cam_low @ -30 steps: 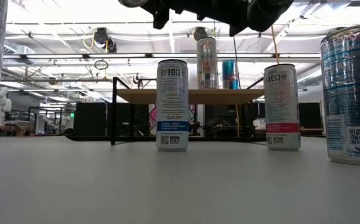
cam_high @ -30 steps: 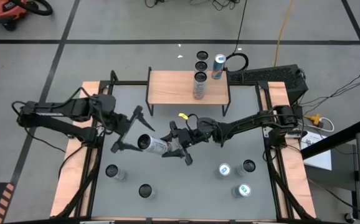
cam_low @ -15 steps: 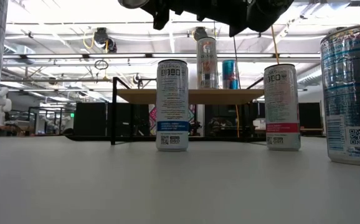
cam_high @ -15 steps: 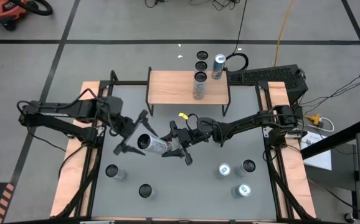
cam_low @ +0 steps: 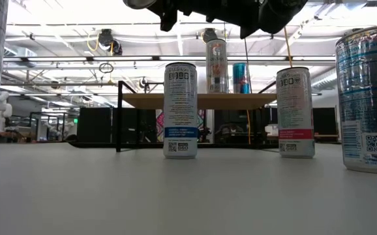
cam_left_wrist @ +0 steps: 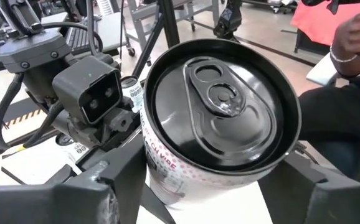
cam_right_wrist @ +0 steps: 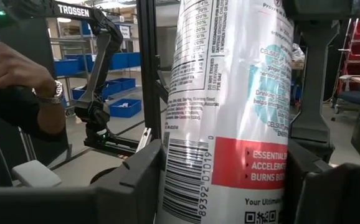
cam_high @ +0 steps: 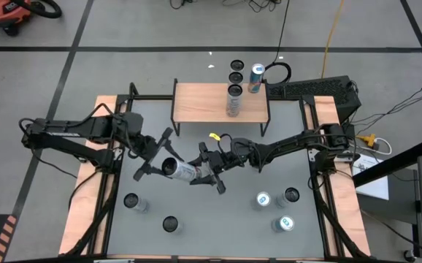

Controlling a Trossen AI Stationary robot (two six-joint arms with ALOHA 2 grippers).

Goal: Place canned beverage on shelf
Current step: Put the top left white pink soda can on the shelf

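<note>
A can (cam_high: 180, 170) was held on its side above the middle of the desk (cam_high: 284, 172), between the two arms. It was gripped by the right hand (cam_high: 209, 173), with a finger (cam_right_wrist: 130, 186) pressed on each side, so it could be passed over without being dropped. The left hand (cam_high: 156, 157) was set around the can's top end, its fingers (cam_left_wrist: 93, 193) on both sides of the lid, but whether they were touching the can could not be told. This looked like a hand-over, made so the can could be turned and carried by the other arm. The shelf (cam_high: 204, 102) stood well apart at the far edge, with some cans (cam_high: 233, 100) already set on it. More cans (cam_high: 131, 201) were left standing on the desk.
</note>
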